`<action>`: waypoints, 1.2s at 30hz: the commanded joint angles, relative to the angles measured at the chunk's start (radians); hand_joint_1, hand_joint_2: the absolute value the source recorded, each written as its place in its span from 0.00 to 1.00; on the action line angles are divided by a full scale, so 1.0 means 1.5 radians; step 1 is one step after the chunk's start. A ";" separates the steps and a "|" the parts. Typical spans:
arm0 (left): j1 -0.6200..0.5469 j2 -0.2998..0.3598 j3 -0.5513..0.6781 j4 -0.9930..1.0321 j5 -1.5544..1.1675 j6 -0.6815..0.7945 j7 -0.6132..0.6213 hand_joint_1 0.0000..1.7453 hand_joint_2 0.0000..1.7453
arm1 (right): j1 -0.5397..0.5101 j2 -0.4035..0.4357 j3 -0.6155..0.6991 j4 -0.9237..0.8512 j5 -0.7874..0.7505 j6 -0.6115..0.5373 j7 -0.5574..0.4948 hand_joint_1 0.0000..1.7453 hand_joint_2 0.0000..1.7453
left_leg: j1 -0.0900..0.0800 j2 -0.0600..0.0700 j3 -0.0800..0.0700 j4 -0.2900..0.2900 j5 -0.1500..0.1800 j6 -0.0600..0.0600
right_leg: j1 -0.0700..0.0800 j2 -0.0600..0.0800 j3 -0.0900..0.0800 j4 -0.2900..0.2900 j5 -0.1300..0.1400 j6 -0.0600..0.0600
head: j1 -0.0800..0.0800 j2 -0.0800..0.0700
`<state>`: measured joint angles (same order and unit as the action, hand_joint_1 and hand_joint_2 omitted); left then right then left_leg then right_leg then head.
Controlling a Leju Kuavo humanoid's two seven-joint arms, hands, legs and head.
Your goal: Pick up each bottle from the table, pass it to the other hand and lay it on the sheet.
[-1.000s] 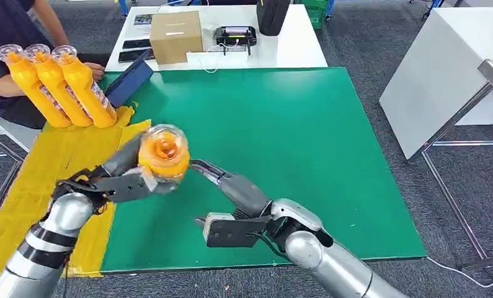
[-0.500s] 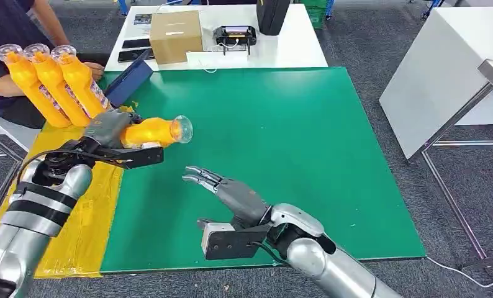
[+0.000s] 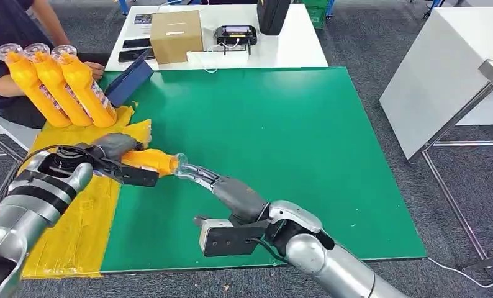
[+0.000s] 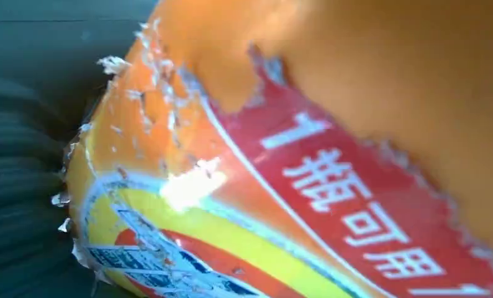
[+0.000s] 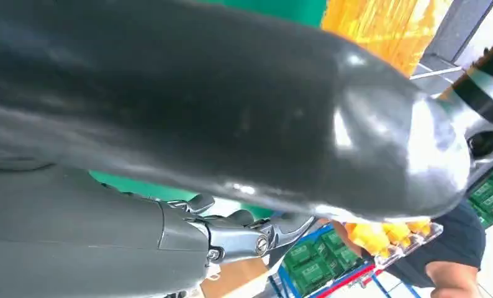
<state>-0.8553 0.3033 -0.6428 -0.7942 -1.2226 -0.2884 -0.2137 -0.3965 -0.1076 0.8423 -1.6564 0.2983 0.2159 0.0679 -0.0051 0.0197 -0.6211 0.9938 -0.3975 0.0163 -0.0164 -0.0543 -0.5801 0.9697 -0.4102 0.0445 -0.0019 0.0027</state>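
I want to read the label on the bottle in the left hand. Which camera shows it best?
The left wrist view: the bottle is close up, its red label with white characters legible though partly torn. The head view shows the whole bottle in the left hand, label unreadable. The right wrist view gives no clear sight of it.

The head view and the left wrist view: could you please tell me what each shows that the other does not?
Only the head view shows the green table mat, the yellow sheet, three orange plastic bottles standing side by side, and the right robot hand beside the held bottle's clear cap. Only the left wrist view shows the torn red label with white characters. Both show the orange plastic bottle gripped by the left robot hand.
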 commanded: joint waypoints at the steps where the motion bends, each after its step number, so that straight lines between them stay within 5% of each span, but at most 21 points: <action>1: -0.080 0.006 -0.089 0.087 0.006 -0.016 -0.008 1.00 1.00 | -0.037 -0.010 0.024 0.039 -0.004 0.004 -0.001 0.00 0.00 | 0.001 0.000 0.001 0.001 -0.001 -0.001 | 0.001 0.003 0.002 0.001 -0.001 -0.001 | 0.000 0.000; 20: -0.096 0.012 -0.154 0.212 0.048 -0.028 -0.014 1.00 1.00 | -0.066 -0.001 0.047 0.062 -0.032 0.020 -0.012 0.00 0.00 | 0.001 0.001 0.001 0.001 -0.001 -0.001 | 0.001 0.003 0.001 0.000 0.000 -0.001 | 0.000 0.000; 21: -0.088 0.011 -0.148 0.216 0.054 -0.017 -0.011 0.94 0.00 | -0.065 -0.003 0.047 0.060 -0.032 0.020 -0.012 0.00 0.00 | 0.001 0.001 0.001 0.000 -0.001 -0.001 | 0.001 0.003 0.001 0.000 0.000 -0.001 | 0.000 0.000; 22: -0.079 0.004 -0.137 0.223 0.062 -0.014 0.016 0.00 0.00 | -0.064 -0.002 0.047 0.060 -0.032 0.021 -0.012 0.00 0.00 | 0.001 0.001 0.002 0.001 -0.001 -0.001 | 0.001 0.004 0.002 0.000 -0.001 -0.001 | 0.000 0.000; 36: -0.071 -0.005 -0.134 0.247 0.052 0.011 0.024 0.00 0.00 | -0.063 -0.002 0.050 0.064 -0.033 0.021 -0.012 0.00 0.00 | 0.001 0.000 0.001 0.000 -0.001 -0.001 | 0.000 0.002 0.001 0.000 0.000 -0.001 | 0.000 0.000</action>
<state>-0.9273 0.3208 -0.8141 -0.5028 -1.1452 -0.2724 -0.1755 -0.4443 -0.1011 0.8843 -1.6190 0.2525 0.2411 0.0526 -0.0050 0.0197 -0.6211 0.9937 -0.3975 0.0163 -0.0164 -0.0543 -0.5800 0.9699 -0.4102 0.0445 -0.0019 0.0027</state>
